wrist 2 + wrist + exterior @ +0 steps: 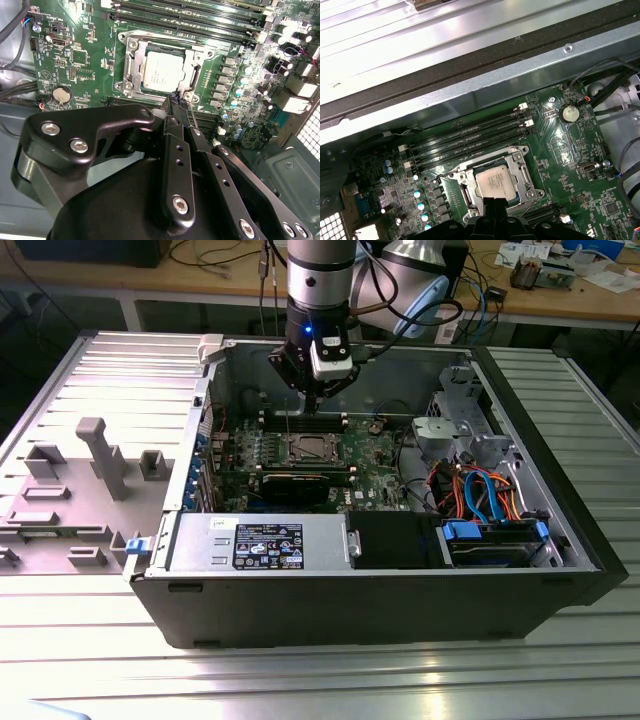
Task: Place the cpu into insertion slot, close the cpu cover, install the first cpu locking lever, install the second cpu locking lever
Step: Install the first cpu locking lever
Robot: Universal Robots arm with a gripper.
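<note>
Black fingers (170, 150) pressed together, tips near cpu (161, 70), cpu cover (196, 62) lying flat around it

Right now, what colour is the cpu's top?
The cpu has a silver-grey metal top, clearest in the second wrist view.

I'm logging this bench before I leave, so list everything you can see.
Table: one, silver, under everything.
Computer case: one, black, on the table.
Motherboard: one, green, inside the case.
Cpu: one, silver, on the motherboard.
Cover: one, silver, framing the cpu.
Memory slots: four, black, beside the cpu.
Cables: several, orange and blue, inside the case.
Blocks: several, grey, exterior view's left of the case.
Gripper: one, black, shut, by the cover's edge.
</note>
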